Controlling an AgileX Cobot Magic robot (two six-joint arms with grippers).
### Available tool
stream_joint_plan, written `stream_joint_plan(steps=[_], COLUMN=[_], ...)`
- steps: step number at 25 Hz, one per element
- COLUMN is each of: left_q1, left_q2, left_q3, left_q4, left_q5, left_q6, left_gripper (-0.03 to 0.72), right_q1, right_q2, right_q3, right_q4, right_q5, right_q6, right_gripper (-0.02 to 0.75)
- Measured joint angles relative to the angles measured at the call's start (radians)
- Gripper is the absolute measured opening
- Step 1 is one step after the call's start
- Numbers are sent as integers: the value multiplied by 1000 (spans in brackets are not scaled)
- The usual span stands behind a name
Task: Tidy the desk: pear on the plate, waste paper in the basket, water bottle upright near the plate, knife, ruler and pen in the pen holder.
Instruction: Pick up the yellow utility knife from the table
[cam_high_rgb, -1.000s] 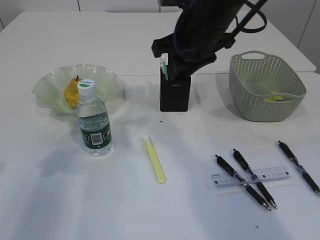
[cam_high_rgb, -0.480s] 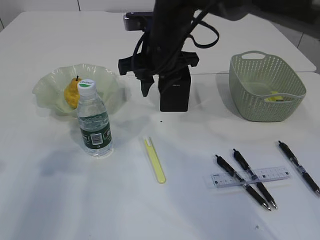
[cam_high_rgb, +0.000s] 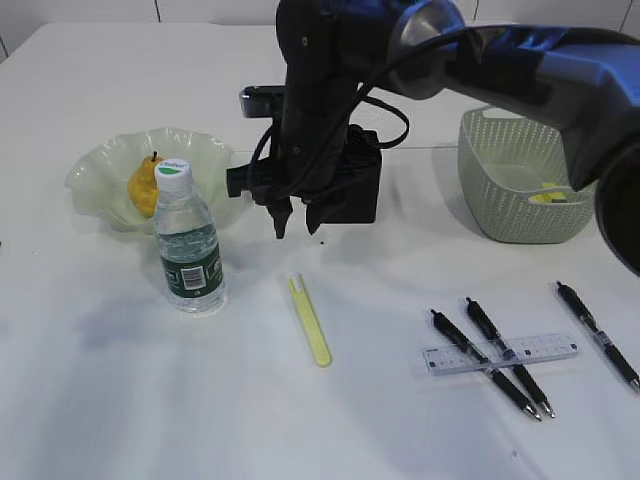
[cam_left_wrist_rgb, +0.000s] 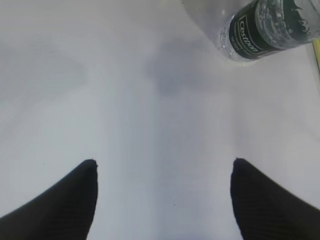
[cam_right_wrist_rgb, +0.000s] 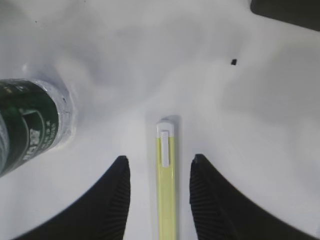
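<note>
The yellow knife lies flat on the table. My right gripper hangs open just above its far end, and in the right wrist view the knife lies between the jaws, untouched. The black pen holder stands behind the arm, partly hidden. The pear sits in the green plate. The water bottle stands upright beside the plate. Three black pens and a clear ruler lie at the front right. My left gripper is open and empty over bare table, near the bottle.
A green basket at the back right holds a bit of yellow paper. The bottle stands close to the left of the right jaws. A corner of the pen holder shows at the top right of the right wrist view.
My right arm has moved from above the pen holder leftward, forward and down, and its open gripper now hangs over the knife. Nothing on the table has moved.
</note>
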Motion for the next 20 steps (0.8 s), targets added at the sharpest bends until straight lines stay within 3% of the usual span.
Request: stream_joint_plan(steps=[20], left_q1=[0], left_q2=[0], left_q3=[0], left_q4=[0], left_q5=[-2], left_q6=[0], left_gripper=[590], right_q1=[5], right_q2=[103], right_q3=[-2], right_q4=[18], right_q5=[-2], right_q6=[-4], right_gripper=[302])
